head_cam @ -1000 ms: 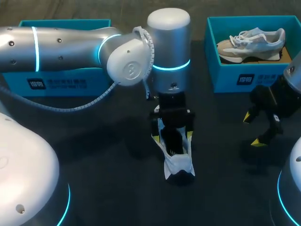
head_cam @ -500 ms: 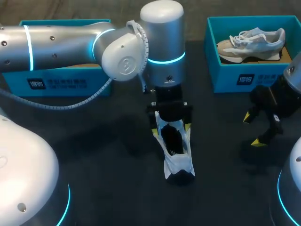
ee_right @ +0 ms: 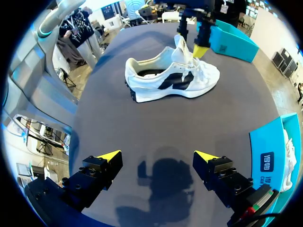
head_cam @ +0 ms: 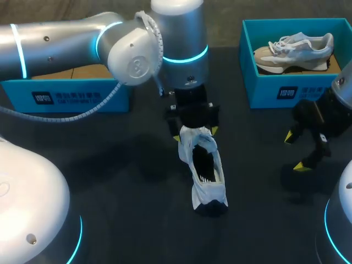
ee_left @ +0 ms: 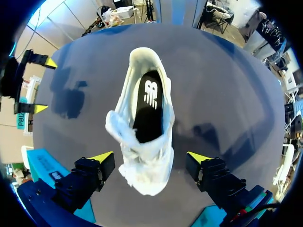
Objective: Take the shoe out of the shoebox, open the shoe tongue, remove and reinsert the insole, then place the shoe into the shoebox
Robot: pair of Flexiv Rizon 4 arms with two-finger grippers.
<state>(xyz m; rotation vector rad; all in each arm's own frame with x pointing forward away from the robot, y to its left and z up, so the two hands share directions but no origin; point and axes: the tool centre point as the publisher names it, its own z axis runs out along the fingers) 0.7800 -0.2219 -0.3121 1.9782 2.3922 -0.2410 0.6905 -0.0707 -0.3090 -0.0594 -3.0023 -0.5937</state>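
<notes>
A white shoe [head_cam: 204, 168] with black side panels lies in the middle of the table, heel toward me. Its black insole [ee_left: 147, 104] shows inside the opening, and the tongue [ee_right: 181, 47] stands raised. My left gripper [head_cam: 195, 132] hovers over the toe end, open; in the left wrist view the gripper [ee_left: 150, 158] straddles the toe [ee_left: 147, 182] without either finger touching it. My right gripper [head_cam: 297, 149] hangs open over bare table to the right, well away from the shoe [ee_right: 170, 78], with nothing between its fingers [ee_right: 157, 156].
A teal shoebox [head_cam: 286, 91] at the back right holds a second pale shoe [head_cam: 294, 48]. Another teal shoebox [head_cam: 71, 99] stands at the back left, partly under my left arm. Dark tabletop [head_cam: 121, 181] lies around the shoe.
My left gripper has drawn back from over the shoe's middle toward its toe end, away from me. The shoe's opening now shows more. The right arm has not moved.
</notes>
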